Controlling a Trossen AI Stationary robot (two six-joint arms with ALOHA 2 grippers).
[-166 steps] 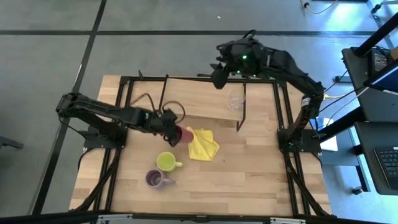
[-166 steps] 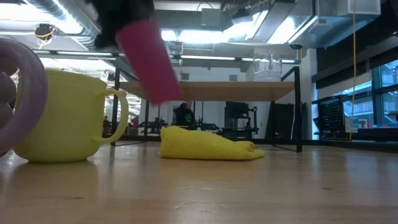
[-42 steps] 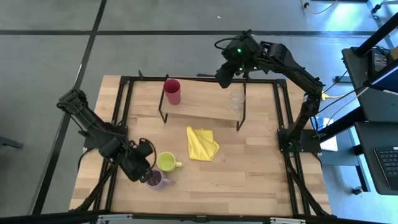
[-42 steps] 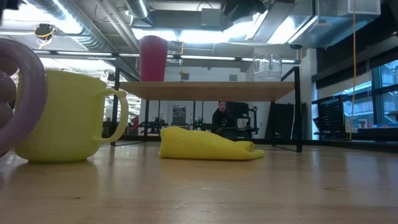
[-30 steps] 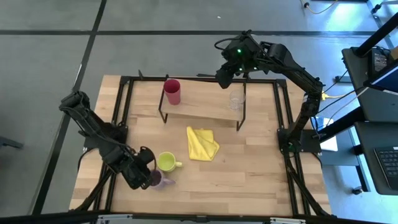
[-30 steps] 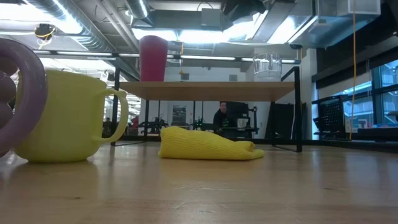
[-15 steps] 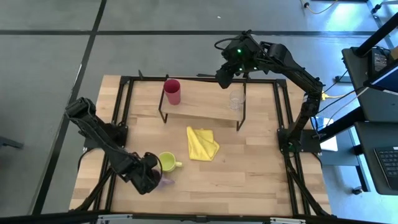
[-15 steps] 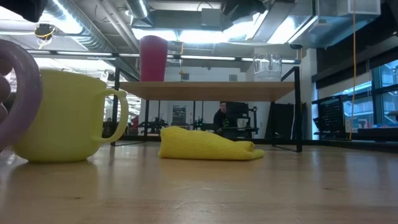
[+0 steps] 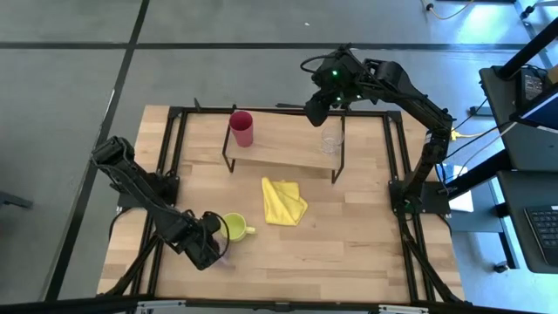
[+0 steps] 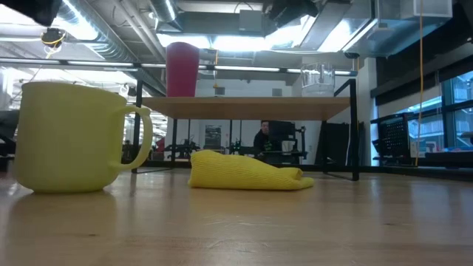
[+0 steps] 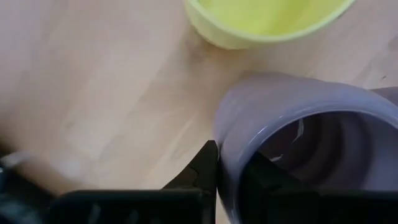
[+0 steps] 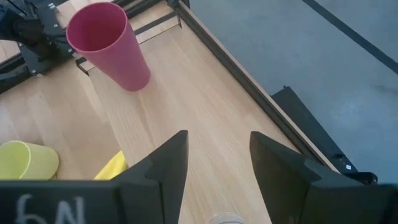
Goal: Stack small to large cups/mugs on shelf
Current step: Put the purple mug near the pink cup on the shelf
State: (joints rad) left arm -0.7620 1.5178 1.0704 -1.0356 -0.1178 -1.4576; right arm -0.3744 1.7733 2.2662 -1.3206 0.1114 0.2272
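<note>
Left gripper [image 9: 209, 248] low at the table's near-left, clamped; right gripper [image 9: 316, 106] parted, raised far back

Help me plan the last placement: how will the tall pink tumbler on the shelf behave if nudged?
The pink tumbler looks tall and narrows toward its base, so it would probably tip rather than slide. It stands near the shelf end, so a fall could take it off. Its smooth tapered wall may slip in a gripper; it is likely light plastic.
</note>
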